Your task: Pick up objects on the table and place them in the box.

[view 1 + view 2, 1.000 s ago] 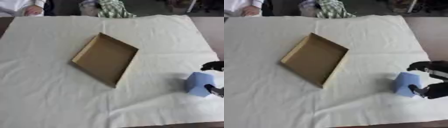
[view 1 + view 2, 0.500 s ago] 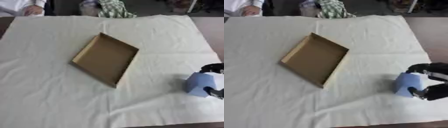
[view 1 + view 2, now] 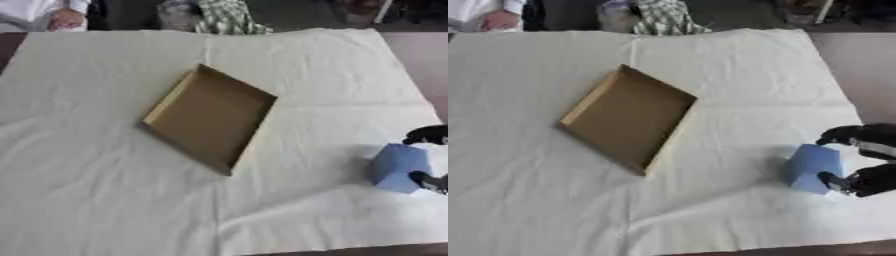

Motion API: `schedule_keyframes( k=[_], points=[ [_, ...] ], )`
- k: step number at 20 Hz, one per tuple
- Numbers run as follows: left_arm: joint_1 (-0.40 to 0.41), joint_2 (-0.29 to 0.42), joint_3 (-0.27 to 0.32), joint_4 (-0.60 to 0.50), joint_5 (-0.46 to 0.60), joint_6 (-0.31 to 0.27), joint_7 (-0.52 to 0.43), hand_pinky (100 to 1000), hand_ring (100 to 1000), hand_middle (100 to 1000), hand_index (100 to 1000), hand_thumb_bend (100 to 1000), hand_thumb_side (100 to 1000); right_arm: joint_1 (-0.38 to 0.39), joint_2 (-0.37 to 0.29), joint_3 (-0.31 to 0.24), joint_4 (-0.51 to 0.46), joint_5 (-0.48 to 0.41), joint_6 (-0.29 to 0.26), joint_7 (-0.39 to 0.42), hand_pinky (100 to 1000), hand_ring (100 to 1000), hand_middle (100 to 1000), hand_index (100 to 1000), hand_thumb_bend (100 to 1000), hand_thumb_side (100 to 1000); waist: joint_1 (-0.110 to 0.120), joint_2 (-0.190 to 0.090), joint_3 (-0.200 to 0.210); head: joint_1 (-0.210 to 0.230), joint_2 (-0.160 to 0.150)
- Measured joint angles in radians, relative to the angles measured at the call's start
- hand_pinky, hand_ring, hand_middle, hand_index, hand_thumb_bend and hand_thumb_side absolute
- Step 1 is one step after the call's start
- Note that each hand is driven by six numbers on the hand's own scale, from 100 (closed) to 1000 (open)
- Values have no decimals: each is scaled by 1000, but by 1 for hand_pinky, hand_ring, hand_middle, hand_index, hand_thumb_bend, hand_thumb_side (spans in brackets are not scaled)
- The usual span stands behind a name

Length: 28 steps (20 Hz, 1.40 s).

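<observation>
Right eye view shows the robot's black right hand (image 3: 866,159) open round the pale blue, soft-edged block (image 3: 813,168) at the near right of the table, one finger over its far top corner and another at its near right side; over the last second the hand has stayed open in this straddle, while the block has barely shifted, so I judge the grasp not yet made and the lift not begun. Well apart to the far left, the shallow brown cardboard box (image 3: 595,96) lies askew and empty on the wrinkled cream tablecloth (image 3: 544,200); the left hand is out of sight.
</observation>
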Motion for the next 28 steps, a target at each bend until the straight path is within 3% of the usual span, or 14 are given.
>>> schedule_keyframes(
  k=[12, 28],
  points=[
    [0, 0, 0, 0, -1, 2, -7, 629, 897, 623, 647, 352, 554, -1, 0, -5, 25, 37, 4, -5, 1000, 1000, 1000, 1000, 246, 806, 2, 7, -2, -3, 0],
    [0, 0, 0, 0, -3, 6, -20, 628, 899, 624, 646, 349, 557, -6, 0, 6, 40, 24, -18, 9, 1000, 1000, 1000, 1000, 230, 808, 3, 9, 0, -5, -8]
  ],
)
